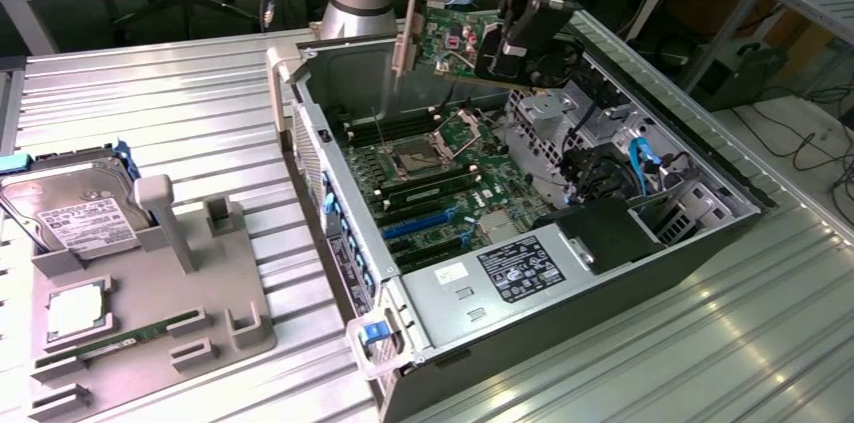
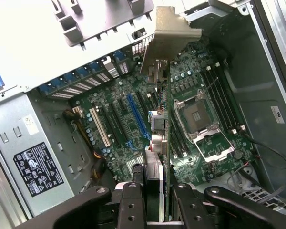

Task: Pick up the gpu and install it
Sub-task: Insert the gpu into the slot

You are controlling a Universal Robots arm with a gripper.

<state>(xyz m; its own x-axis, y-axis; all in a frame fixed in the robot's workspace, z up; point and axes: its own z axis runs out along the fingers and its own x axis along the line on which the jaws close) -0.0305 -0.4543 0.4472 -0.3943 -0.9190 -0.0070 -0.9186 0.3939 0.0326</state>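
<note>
The gpu [image 1: 454, 40], a green circuit card with a silver end bracket, hangs in the air above the far end of the open computer case [image 1: 694, 243]. My gripper [image 1: 514, 43] is shut on its dark heatsink side. In the wrist view the gpu [image 2: 161, 119] is seen edge-on between my fingers [image 2: 133, 200], its silver bracket pointing away from me. It hovers over the motherboard [image 2: 128, 119], above the area between the blue and black expansion slots [image 2: 137, 119] and the open CPU socket [image 2: 200, 114].
The case lies on its side on a ribbed metal table [image 1: 160, 93]. A grey parts holder [image 1: 160, 313] at the exterior view's left carries a hard drive [image 1: 74, 208], a CPU [image 1: 76, 311] and a RAM stick [image 1: 134, 335]. A power supply [image 1: 514, 273] fills the case's near end.
</note>
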